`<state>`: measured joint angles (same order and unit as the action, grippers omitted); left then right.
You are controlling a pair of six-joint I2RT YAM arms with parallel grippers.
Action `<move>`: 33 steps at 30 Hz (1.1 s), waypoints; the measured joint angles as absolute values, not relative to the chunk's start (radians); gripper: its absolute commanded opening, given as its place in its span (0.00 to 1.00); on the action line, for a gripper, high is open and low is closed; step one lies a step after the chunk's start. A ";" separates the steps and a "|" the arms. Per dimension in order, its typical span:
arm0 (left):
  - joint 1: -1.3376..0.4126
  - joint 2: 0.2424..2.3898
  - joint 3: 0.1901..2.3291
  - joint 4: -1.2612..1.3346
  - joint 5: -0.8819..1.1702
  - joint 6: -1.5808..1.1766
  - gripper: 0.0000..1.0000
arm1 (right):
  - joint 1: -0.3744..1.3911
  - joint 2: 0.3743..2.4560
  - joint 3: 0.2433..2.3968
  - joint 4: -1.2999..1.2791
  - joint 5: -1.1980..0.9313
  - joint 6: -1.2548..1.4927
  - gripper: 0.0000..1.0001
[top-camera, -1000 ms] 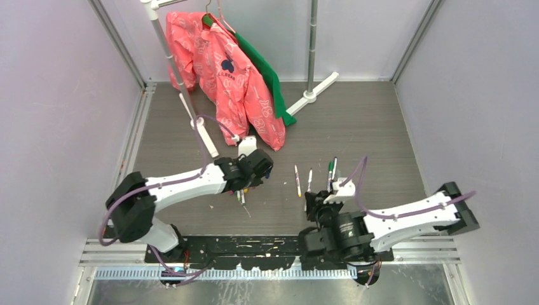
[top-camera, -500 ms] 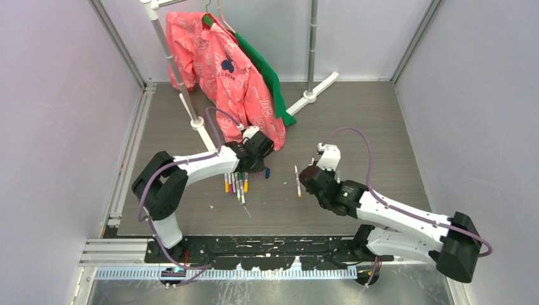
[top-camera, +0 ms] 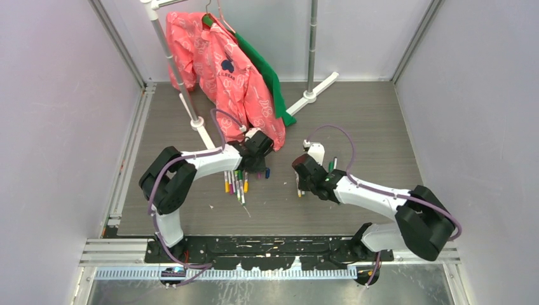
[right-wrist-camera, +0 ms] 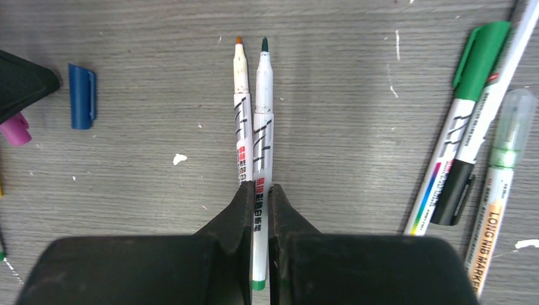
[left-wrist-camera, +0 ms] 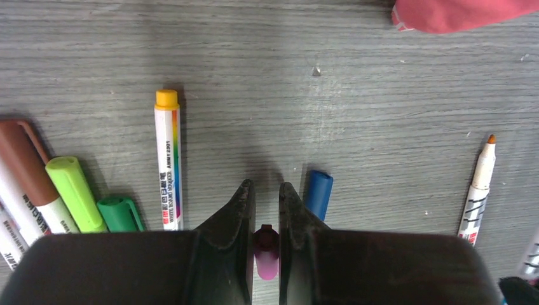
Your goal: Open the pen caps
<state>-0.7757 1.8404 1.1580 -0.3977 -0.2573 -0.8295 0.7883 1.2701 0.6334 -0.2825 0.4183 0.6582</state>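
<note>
The right gripper [right-wrist-camera: 261, 188] is clamped on a green-tip pen [right-wrist-camera: 263, 95], which is held uncapped just above the table [right-wrist-camera: 159, 222] with an orange-tip pen [right-wrist-camera: 240, 108] just to its left. To their right lie a green-capped pen [right-wrist-camera: 478, 57], a black-capped pen [right-wrist-camera: 454, 190] and a clear-capped marker [right-wrist-camera: 502, 184] printed "LONG NIB MARKER". Over to the left, the left gripper [left-wrist-camera: 265, 189] is pinched on a purple cap [left-wrist-camera: 266, 254], low over the table. A blue cap [left-wrist-camera: 318, 194] lies just right of its fingers. Left of that gripper sit a yellow-capped pen [left-wrist-camera: 168, 165] marked "WHITE BOARD MARKER", a green cap [left-wrist-camera: 119, 214] partly hidden, a lime-capped pen [left-wrist-camera: 72, 190] and a brown-capped pen [left-wrist-camera: 24, 159]. Far back, a pink jacket [top-camera: 222, 70] hangs on a rack [top-camera: 311, 44], its print too small to read
</note>
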 measured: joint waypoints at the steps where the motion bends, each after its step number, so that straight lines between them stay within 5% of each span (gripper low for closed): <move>1: -0.776 1.840 1.159 -0.392 -0.253 -0.829 0.07 | 0.785 1.288 0.633 -0.274 0.410 0.656 0.03; 18: -0.776 1.847 1.158 -0.347 -0.234 -0.835 0.36 | 0.755 1.368 0.633 -0.228 0.364 0.638 0.42; 33: -0.776 1.673 1.040 -0.371 -0.239 -0.865 0.48 | 0.749 1.249 0.699 -0.377 0.500 0.662 0.48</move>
